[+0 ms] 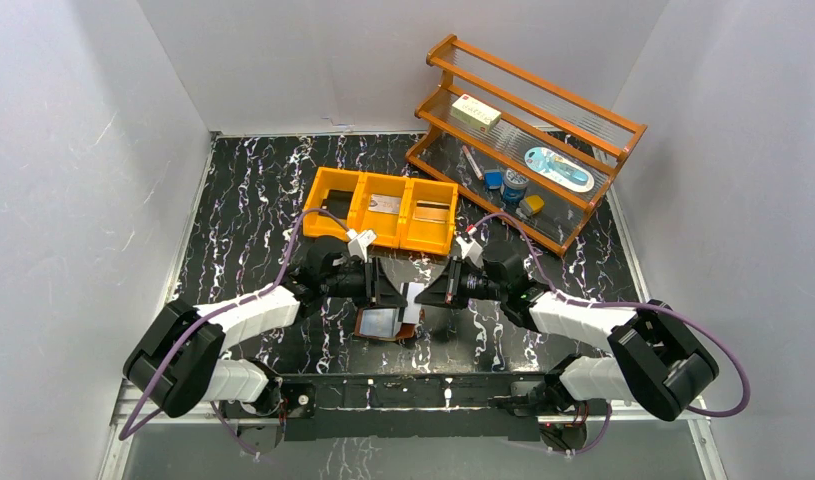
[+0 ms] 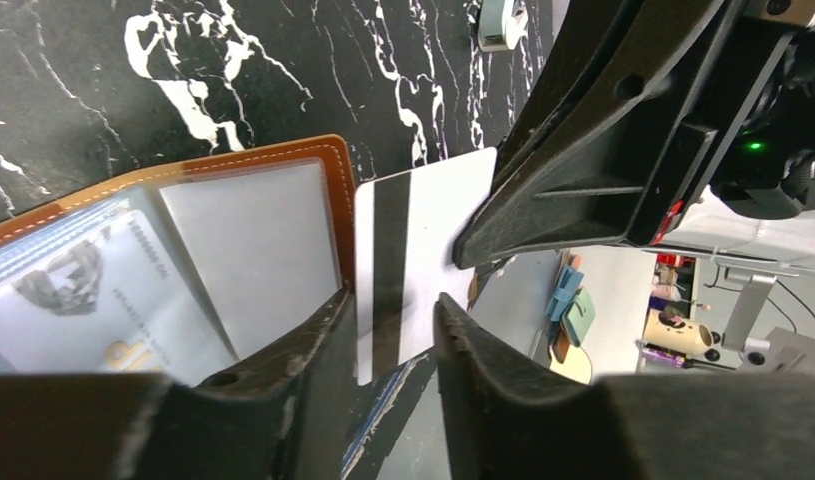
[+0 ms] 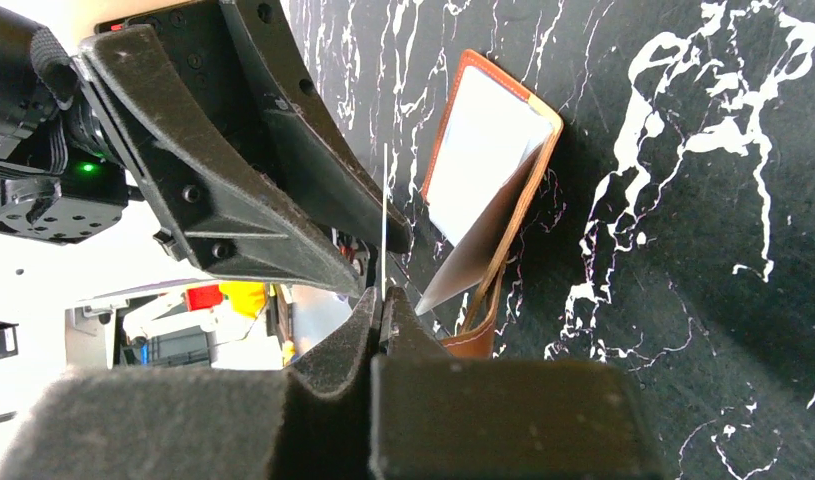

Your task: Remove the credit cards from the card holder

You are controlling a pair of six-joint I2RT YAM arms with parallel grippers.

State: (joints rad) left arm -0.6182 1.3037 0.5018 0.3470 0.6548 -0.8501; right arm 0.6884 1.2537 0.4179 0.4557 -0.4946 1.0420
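The brown card holder (image 1: pixel 381 326) lies open on the black marble table, and its clear sleeves show in the left wrist view (image 2: pixel 243 240). A silvery card (image 2: pixel 83 290) is still in one sleeve. My right gripper (image 3: pixel 385 296) is shut on a white credit card with a black stripe (image 2: pixel 423 220). It holds the card just off the holder's right edge, and the card shows edge-on in the right wrist view (image 3: pixel 385 200). My left gripper (image 2: pixel 395 300) is open. One finger is at the holder's edge, and the card is beyond the gap between the fingers.
An orange three-compartment bin (image 1: pixel 328 185) behind the grippers holds a grey card (image 1: pixel 386 204) and a tan card (image 1: pixel 433 212). A wooden rack (image 1: pixel 583 115) with small items stands at the back right. White walls enclose the table.
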